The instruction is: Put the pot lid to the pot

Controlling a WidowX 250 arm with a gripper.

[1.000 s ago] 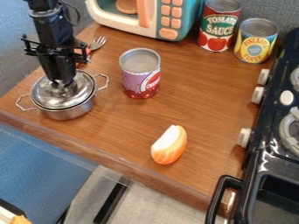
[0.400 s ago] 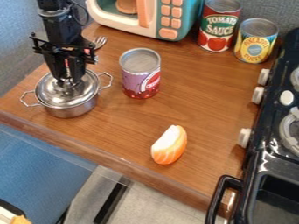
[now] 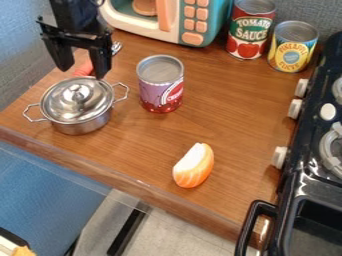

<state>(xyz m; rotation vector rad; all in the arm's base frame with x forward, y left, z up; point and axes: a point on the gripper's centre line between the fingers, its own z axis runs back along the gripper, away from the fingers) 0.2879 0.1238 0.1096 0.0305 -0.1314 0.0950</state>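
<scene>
One toy sushi piece (image 3: pixel 194 166) lies near the bench's (image 3: pixel 230 125) front edge. One lid (image 3: pixel 63 102) sits on one pot (image 3: pixel 83 126) near the left corner, below the gripper's (image 3: pixel 82 71) parted, empty jaws. Beyond stand one purple can (image 3: pixel 159 86) and, at the back, two more cans (image 3: pixel 250 32).

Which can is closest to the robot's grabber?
The purple can, the one standing beside the pot. The red can and yellow can are farther from the gripper, at the back.
</scene>
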